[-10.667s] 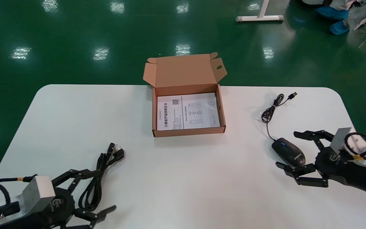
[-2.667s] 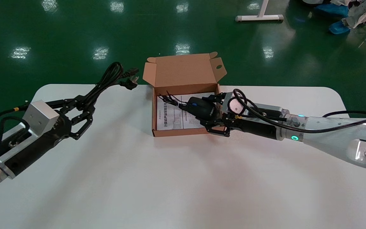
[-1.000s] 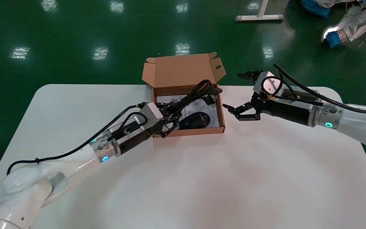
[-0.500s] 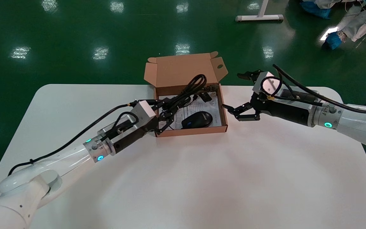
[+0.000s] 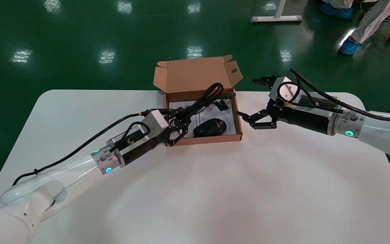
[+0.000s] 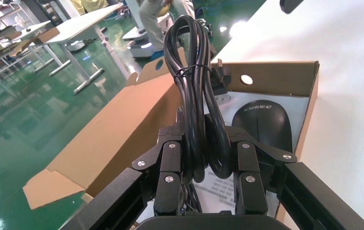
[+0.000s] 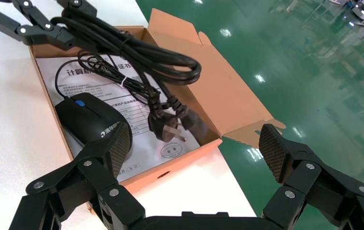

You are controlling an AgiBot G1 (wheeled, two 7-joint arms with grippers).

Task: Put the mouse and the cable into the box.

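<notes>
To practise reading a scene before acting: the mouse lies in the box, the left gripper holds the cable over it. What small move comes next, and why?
Probably lower the left gripper slightly into the box. Its fingers are shut on the cable, whose bundle hangs above the paper beside the mouse, plugs dangling, not yet laid down. The right gripper is open beside the box.

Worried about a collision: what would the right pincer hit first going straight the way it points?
Probably the right wall of the cardboard box: the open right pincer faces it, one finger close. If it clears the wall, the power cable comes next.
</notes>
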